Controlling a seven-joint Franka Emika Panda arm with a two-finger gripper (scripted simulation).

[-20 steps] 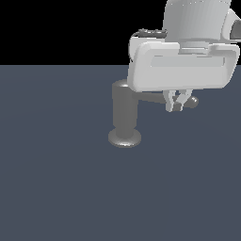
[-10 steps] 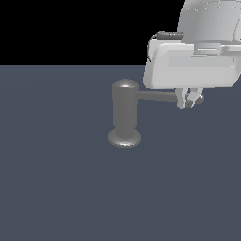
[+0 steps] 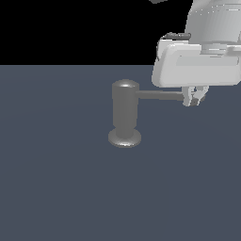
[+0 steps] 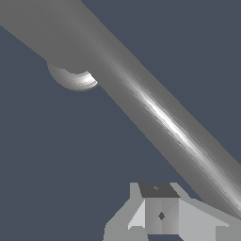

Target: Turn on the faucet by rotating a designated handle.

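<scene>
The faucet (image 3: 124, 112) is a dull grey upright cylinder with a rounded top and a flared round base, standing on the dark floor. Its handle (image 3: 160, 95) is a slim grey rod jutting level from the upper part toward the exterior view's right. My white gripper (image 3: 193, 97) hangs at the rod's tip, its fingers close together and touching or just beside the tip. In the wrist view the handle (image 4: 160, 117) runs diagonally across, very close, with the faucet's base (image 4: 75, 79) behind it and a fingertip (image 4: 160, 212) beside the rod.
A flat dark grey floor (image 3: 61, 188) spreads all around the faucet. The arm's white body (image 3: 207, 61) fills the upper part of the exterior view's right.
My gripper has moved toward the exterior view's right and slightly up. The handle still shows full length, reaching out to the fingers.
</scene>
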